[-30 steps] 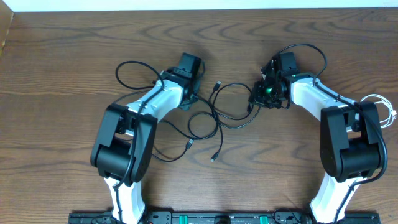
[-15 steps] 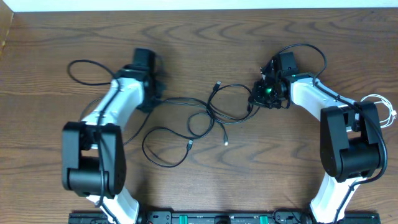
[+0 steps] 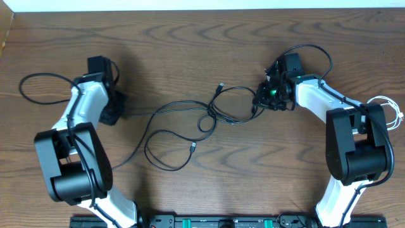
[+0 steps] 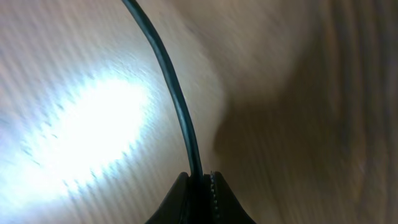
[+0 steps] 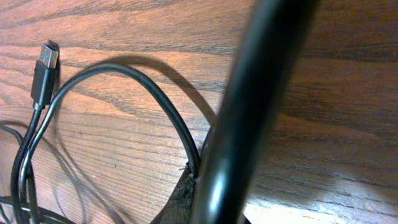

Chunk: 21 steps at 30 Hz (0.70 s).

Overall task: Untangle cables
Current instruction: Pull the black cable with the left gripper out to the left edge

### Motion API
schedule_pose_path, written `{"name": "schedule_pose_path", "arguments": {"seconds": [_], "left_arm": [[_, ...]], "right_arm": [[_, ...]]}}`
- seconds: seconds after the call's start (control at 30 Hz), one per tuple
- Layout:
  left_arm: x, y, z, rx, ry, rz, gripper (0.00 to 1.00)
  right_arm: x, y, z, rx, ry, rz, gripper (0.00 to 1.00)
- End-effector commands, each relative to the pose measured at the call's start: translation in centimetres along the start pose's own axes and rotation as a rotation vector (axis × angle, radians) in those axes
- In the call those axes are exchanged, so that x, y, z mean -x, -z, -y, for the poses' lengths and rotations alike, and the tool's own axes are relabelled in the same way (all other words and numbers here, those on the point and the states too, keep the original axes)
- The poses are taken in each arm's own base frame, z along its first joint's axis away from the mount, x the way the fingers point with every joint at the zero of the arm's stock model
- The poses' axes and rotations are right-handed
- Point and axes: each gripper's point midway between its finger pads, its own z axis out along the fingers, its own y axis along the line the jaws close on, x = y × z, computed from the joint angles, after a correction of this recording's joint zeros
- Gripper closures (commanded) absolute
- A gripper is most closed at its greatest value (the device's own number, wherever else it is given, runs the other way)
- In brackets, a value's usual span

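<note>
Left end effector (image 4: 200,185) pressed together, pinching black cable (image 4: 179,106), out at left side of bench (image 3: 190,38). Right end effector (image 3: 271,95) closed, seemingly on same cable; your wrist view there is partly blocked. Loose black loops lie between both. White cable (image 3: 393,107) sits apart at far right edge.

Overhead evenly lit and sharp, soft shadows on table (image 3: 202,50); my left wrist view blurred, white glare beside cable (image 4: 177,106); my right wrist's near wire (image 5: 249,112) out of focus.
</note>
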Motion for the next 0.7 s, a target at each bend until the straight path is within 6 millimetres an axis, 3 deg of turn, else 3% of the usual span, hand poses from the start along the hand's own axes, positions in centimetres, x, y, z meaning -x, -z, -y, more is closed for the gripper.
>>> {"name": "schedule_pose_path", "arguments": {"seconds": [0.0,0.47,0.67], "left_arm": [[2.4,-0.5,-3.0,0.081,0.041,0.052,0.92],[6.0,-1.2,-10.0,0.179,0.255,0.003,0.92],[6.5,-1.4,-11.9,0.192,0.344,-0.027,0.87]], "right_arm": [[-1.0,-1.3,2.3,-0.068,-0.043,-0.032,0.99],[-1.0,-1.3,2.3,-0.069,-0.042,-0.032,0.99],[-1.0,-1.3,2.3,-0.069,-0.042,-0.032,0.99]]}}
